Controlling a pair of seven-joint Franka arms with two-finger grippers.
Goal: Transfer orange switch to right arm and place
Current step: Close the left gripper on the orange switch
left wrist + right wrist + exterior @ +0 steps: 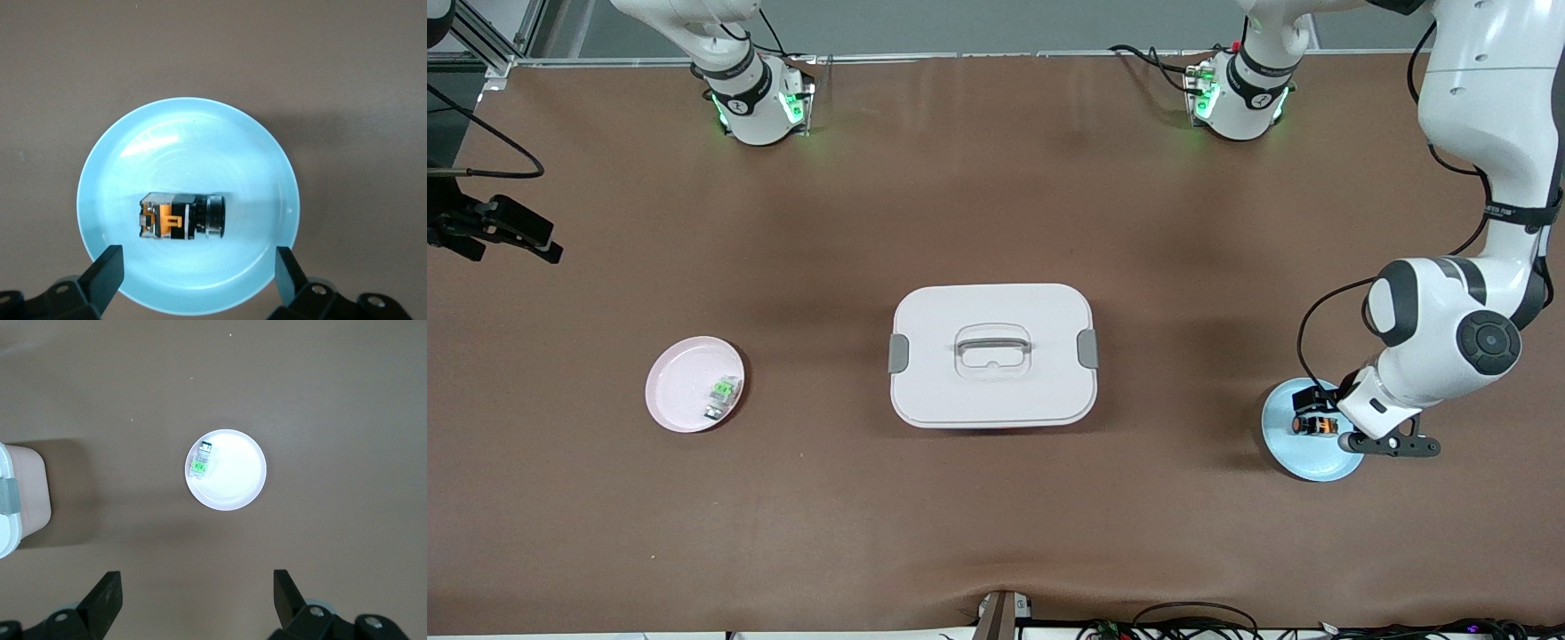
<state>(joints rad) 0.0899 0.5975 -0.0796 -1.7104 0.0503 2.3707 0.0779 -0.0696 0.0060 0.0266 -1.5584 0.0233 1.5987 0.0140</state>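
Orange switch (181, 217) on blue plate (133, 140), under open left end effector (195, 275).

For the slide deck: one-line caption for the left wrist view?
Left end effector, fingers open, hovers over the orange switch lying on its side in the blue plate.

A light blue plate (187, 206) occupies the centre and lower half of the frame, resting on a plain brown counter (347, 73). The orange switch (182, 217) lies on its side in the plate, slightly below and left of the plate's centre. Its black body carries an orange tab; its dark round end points toward the right of the frame. The left claw (198, 283) shows at the bottom edge, its fingers (104, 273) spread wide, one at lower left and one at lower right. Both fingertips overlap the plate's lower rim in the frame. The switch sits above the gap between them, touching neither.
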